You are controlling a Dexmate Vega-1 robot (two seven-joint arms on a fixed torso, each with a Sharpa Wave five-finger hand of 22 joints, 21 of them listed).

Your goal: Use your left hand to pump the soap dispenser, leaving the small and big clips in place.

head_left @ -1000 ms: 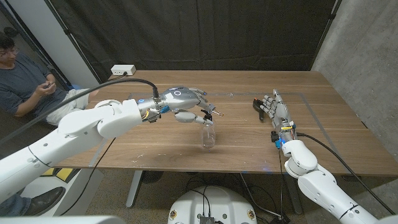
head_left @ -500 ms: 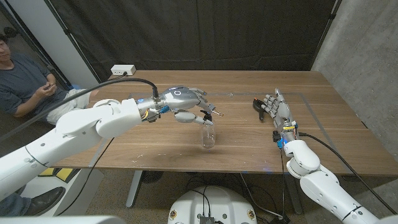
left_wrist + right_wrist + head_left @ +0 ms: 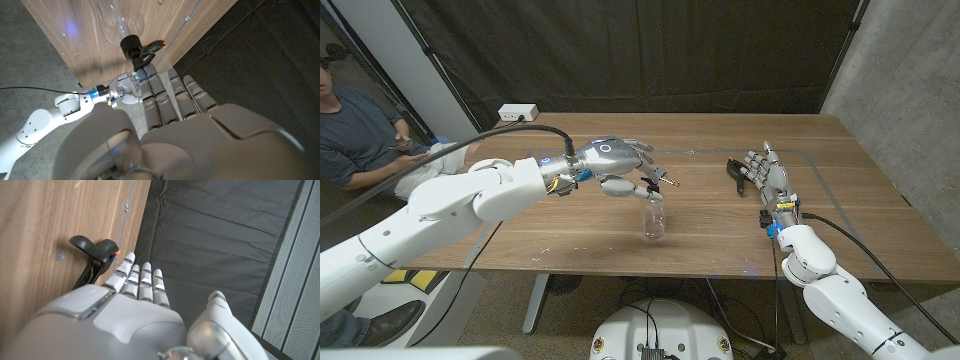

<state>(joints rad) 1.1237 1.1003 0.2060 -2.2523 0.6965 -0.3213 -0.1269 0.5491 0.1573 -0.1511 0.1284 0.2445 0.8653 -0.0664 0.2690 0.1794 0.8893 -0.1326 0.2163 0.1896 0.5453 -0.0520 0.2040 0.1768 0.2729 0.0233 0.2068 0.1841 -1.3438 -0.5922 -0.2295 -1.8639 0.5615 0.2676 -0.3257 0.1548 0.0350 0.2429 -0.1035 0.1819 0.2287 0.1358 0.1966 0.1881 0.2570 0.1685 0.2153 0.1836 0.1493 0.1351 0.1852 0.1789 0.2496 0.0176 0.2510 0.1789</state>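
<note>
A clear soap dispenser [image 3: 653, 221] with a black pump top stands near the table's front middle; it also shows in the left wrist view [image 3: 122, 20]. My left hand [image 3: 613, 160] hovers just behind and above that top, fingers spread [image 3: 190, 125], thumb reaching toward the pump and holding nothing. A black piece with an orange tip [image 3: 665, 181] shows beyond the pump in the left wrist view; it is the big clip. The big black clip [image 3: 733, 169] lies at the right, beside my right hand [image 3: 766, 176], which stands with fingers straight. The clip shows past those fingers [image 3: 93, 255].
A white power box [image 3: 517, 112] sits at the table's back left corner. A seated person [image 3: 355, 135] is beyond the table's left end. A taped outline [image 3: 820, 175] marks the wooden table around the right hand. A concrete wall rises at the right.
The person at the far left has shifted and lowered their hands. Both of my hands and the dispenser have stayed about where they were.
</note>
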